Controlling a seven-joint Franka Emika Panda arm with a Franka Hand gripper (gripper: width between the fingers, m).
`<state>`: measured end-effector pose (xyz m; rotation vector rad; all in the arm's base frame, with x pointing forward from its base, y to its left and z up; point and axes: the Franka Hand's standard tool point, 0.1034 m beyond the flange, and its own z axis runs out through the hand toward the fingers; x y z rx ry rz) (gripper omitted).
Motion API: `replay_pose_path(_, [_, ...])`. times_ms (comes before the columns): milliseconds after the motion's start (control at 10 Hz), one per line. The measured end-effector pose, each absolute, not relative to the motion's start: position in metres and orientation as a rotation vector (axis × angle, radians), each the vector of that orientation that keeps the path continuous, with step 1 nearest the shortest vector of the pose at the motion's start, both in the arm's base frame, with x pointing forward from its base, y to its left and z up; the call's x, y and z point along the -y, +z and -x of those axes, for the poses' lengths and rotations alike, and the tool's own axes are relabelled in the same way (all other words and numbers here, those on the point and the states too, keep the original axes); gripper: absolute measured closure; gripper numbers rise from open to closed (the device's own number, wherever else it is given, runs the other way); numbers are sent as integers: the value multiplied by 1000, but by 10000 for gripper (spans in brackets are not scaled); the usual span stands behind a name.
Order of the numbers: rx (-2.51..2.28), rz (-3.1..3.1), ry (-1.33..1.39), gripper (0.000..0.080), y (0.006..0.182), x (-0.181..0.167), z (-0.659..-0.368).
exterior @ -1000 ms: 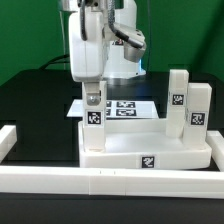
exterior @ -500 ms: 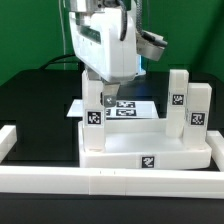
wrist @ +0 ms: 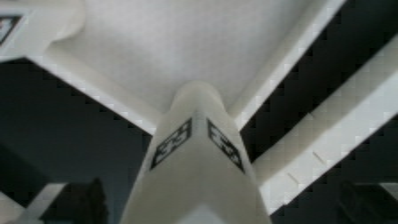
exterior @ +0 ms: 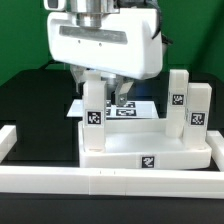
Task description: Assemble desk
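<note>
Leg (exterior: 94, 104) stands upright between the open gripper's (exterior: 106, 92) fingers (exterior: 121, 95).

gripper (exterior: 107, 93) seen with jaws spread over a leg (exterior: 94, 108) | leg standing upright on tabletop (exterior: 150, 155) | two more legs (exterior: 190, 108) seen upright at exterior view's right | marker board (exterior: 130, 109) seen behind
</note>
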<state>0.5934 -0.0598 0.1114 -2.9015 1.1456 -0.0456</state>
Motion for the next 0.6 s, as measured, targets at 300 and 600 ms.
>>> replay_pose_path(300, [-784, 3026, -64, 150, 110, 61, -593])
replay_pose_path(600, [-489, 3099, -64, 150, 109, 62, -592])
